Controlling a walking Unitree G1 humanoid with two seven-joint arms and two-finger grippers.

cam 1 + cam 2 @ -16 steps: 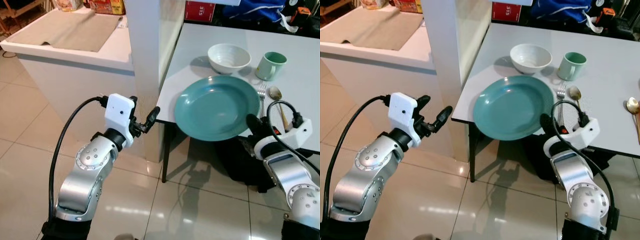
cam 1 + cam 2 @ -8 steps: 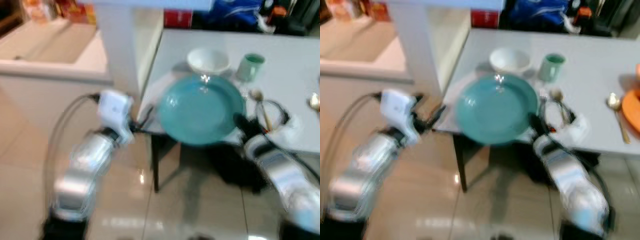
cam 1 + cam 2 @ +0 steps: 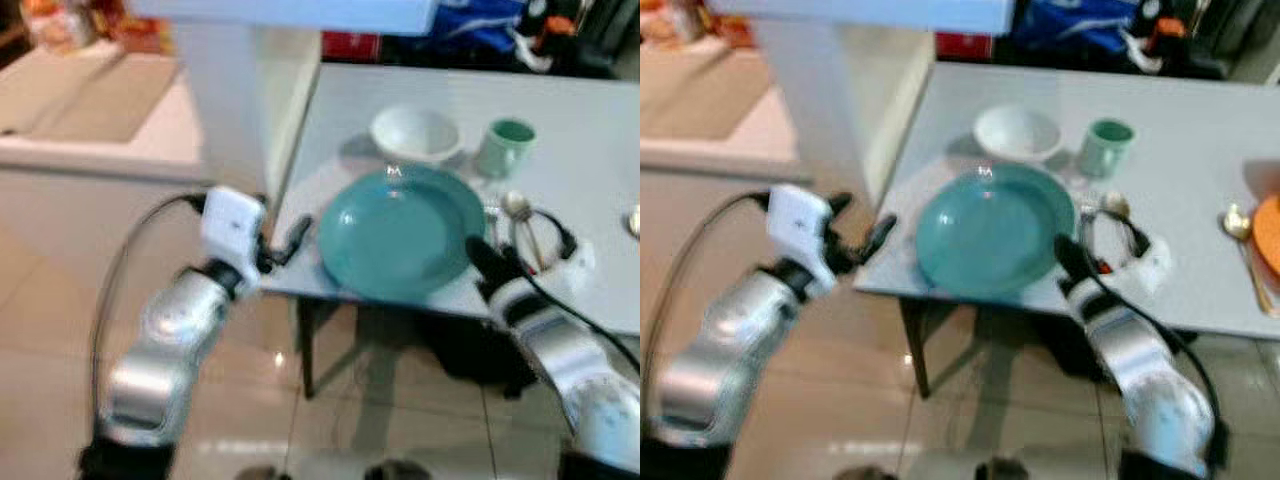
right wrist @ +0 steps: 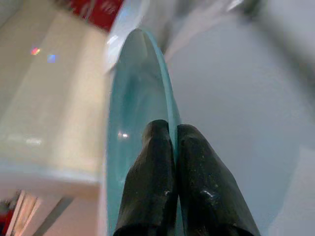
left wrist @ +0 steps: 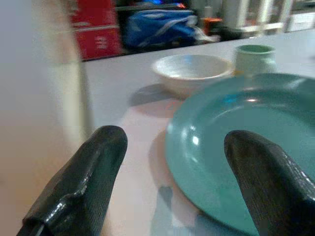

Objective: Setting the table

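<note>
So the right gripper (image 4: pixel 170 162) has its fingers clamped on the rim of the teal plate (image 3: pixel 400 232), one finger on each face of the edge. The plate sits at the near edge of the worktop (image 3: pixel 590 120), its front lip about at the table edge; can't tell if it's fully resting there or partly carried.

My guess is it's glazed ceramic: stiff, fairly heavy for a one-sided pinch, slick, and it'd chip or break if it dropped. Holding only the rim means the far side wants to sag, so a deep bite on the edge is the right place.

The left gripper (image 5: pixel 172 162) hangs just off the plate's other side with its fingers spread wide apart, holding nothing. Beyond the plate are a white bowl (image 3: pixel 414 133) and a green mug (image 3: pixel 503 146), with a spoon (image 3: pixel 519 212) close by the right fingers.

The head views give the whole layout but blurry; the right wrist view actually shows the pinch, and the left wrist view shows the open gap between its fingers.
</note>
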